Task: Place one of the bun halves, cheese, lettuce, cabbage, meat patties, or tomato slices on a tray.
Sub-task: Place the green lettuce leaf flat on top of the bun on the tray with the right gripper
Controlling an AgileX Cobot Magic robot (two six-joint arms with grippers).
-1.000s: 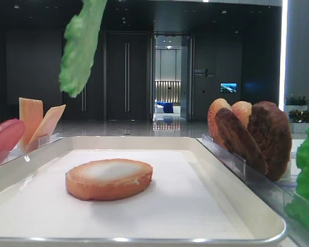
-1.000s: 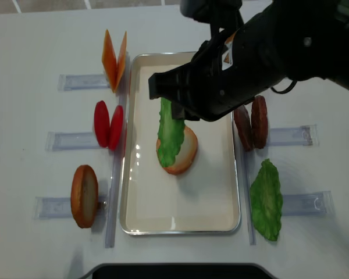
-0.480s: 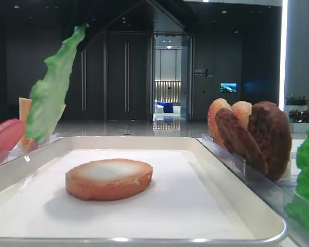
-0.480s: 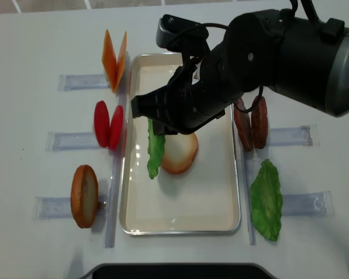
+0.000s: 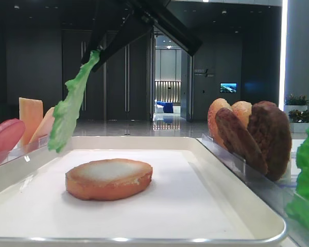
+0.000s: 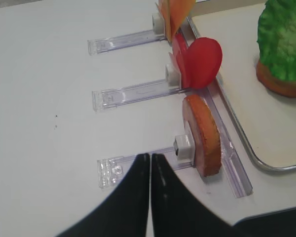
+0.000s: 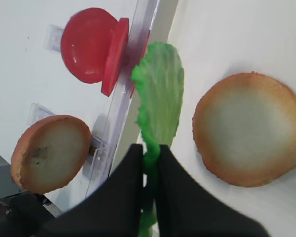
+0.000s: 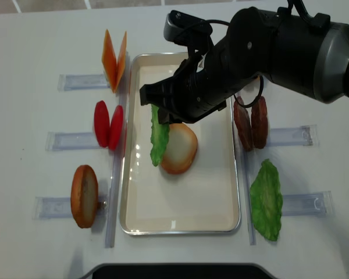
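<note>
My right gripper (image 7: 150,153) is shut on the stem end of a green lettuce leaf (image 7: 160,98). The leaf (image 8: 158,136) hangs tilted above the cream tray (image 8: 180,203), along the left edge of a bun half (image 8: 179,148) that lies flat on the lining. From tray level the lettuce (image 5: 67,113) dangles clear of the bun half (image 5: 109,177). My left gripper (image 6: 150,157) is shut and empty over the bare table, left of a bun half (image 6: 203,133) standing in its holder.
Left of the tray stand cheese slices (image 8: 114,58), tomato slices (image 8: 109,124) and a bun half (image 8: 84,196) in clear holders. On the right are meat patties (image 8: 251,122) and a second lettuce leaf (image 8: 266,199). The right arm's dark body spans the tray's far half.
The right gripper has come down with the lettuce and carried it from over the bun half to the bun's left side. The left gripper has not moved.
</note>
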